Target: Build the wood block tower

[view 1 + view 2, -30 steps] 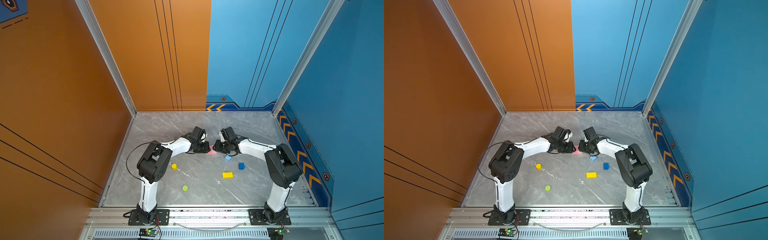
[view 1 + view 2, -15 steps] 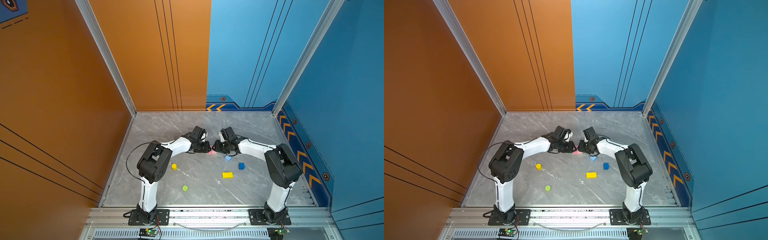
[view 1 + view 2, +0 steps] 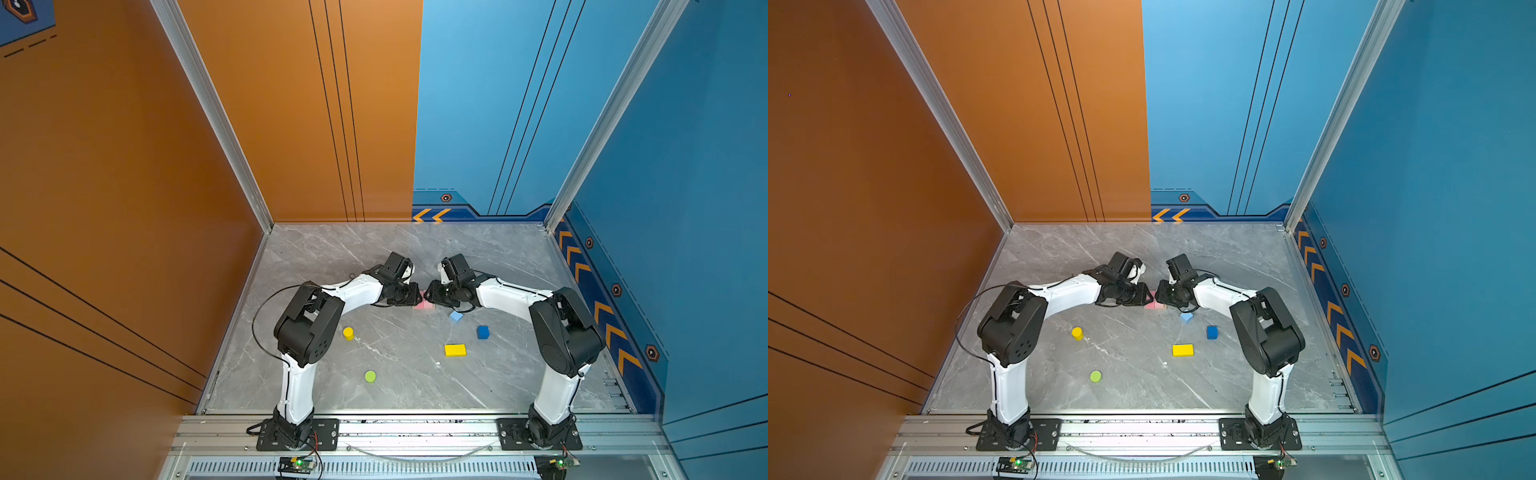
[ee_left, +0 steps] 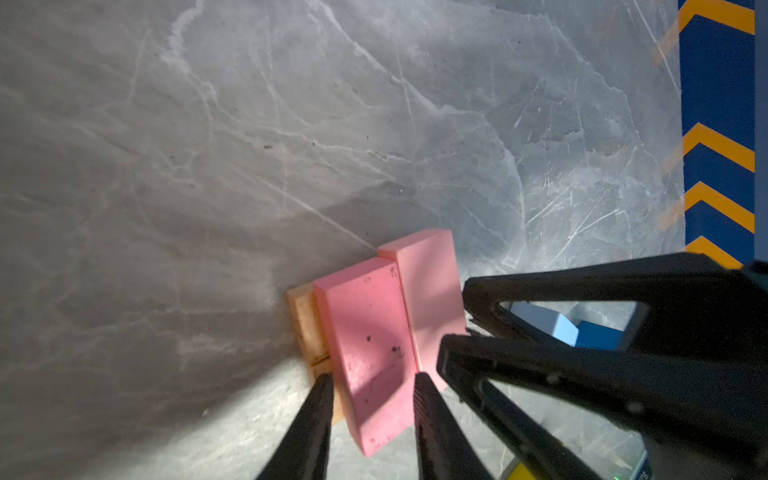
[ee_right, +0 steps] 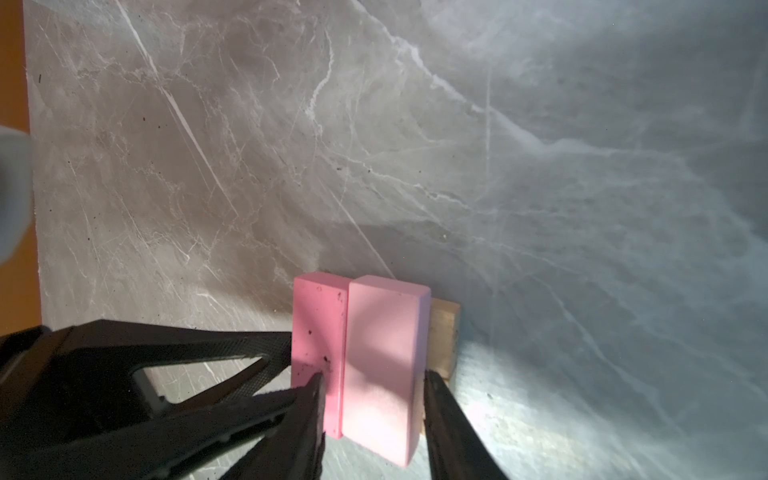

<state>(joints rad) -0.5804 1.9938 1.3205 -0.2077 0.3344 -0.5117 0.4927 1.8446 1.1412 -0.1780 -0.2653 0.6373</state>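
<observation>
Nearest, well in front of the pink bars (image 3: pixel 424 304) and to their left: lime cylinder (image 3: pixel 370 376), on end. A little farther, front-right of the bars: yellow brick (image 3: pixel 455 350), lying flat. Then yellow cylinder (image 3: pixel 348 333), upright, well to the bars' front-left, and dark cube (image 3: pixel 482 332), well to their front-right. Just front-right of the bars: light cube (image 3: pixel 456 316), turned cornerwise.

At the bars themselves: two side by side, touching along the long faces, laid on tan planks (image 4: pixel 309 328) on the bench (image 3: pixel 332 257), only plank edges peeking out. Lowest two layers of the tower judged done, five pieces loose.

From the bars' left, left tool (image 4: pixel 372 378): jaws parted slightly wider than one bar, astride its end, a sliver of plank showing beside one finger, no pinch evident. From the bars' right, right tool (image 5: pixel 374 376): jaws parted astride the other bar, one tip over the neighbouring bar and clear of the flank, nothing held.

Probably light, stiff painted wood, smooth-faced and apt to slip under a skewed pinch. Best taken low on two opposite flat faces: cubes square-on, tool turned to match the light cube's angle. Brick across its narrow width. Cylinders across the diameter, kept upright against rolling. Set down gently: bars loose, likely to shift at a nudge.
</observation>
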